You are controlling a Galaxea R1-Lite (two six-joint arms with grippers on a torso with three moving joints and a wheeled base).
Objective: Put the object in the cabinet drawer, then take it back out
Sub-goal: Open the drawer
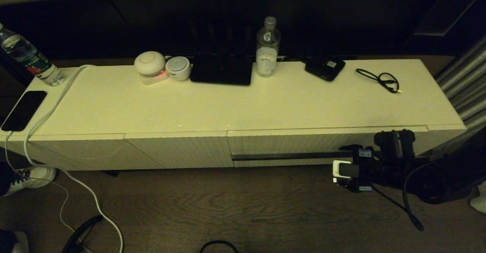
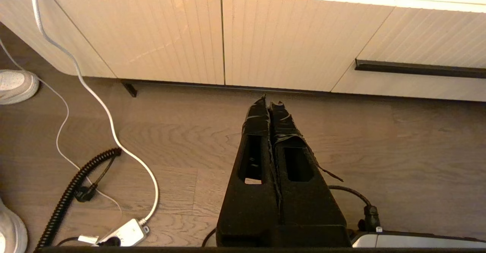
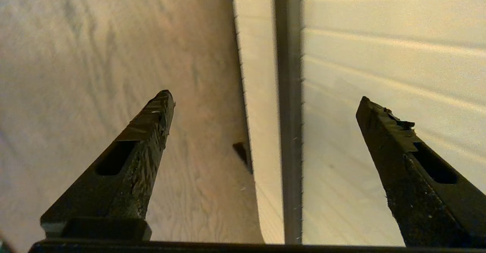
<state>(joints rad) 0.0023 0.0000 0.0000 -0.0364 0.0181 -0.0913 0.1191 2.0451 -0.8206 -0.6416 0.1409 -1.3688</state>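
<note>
The black umbrella shows in none of the views. The cabinet drawer [image 1: 288,143] is pushed in, its ribbed cream front flush with the neighbouring panels and its dark handle strip [image 1: 292,156] running across it. My right arm [image 1: 379,165] hangs low at the right end of that strip. In the right wrist view the right gripper [image 3: 265,96] is open, with the handle strip [image 3: 288,112] passing between its fingers, one finger over the floor and one before the drawer front. The left gripper [image 2: 270,101] is shut and empty above the floor, left of the drawer [image 2: 417,44].
On the cabinet top stand a water bottle [image 1: 267,48], a black flat tray [image 1: 222,68], a small black device [image 1: 325,68], a thin black cable [image 1: 381,80], two white round gadgets [image 1: 159,67], a phone [image 1: 23,109] and another bottle [image 1: 28,57]. A white cable [image 2: 95,97] and a coiled black cord [image 2: 72,192] lie on the floor.
</note>
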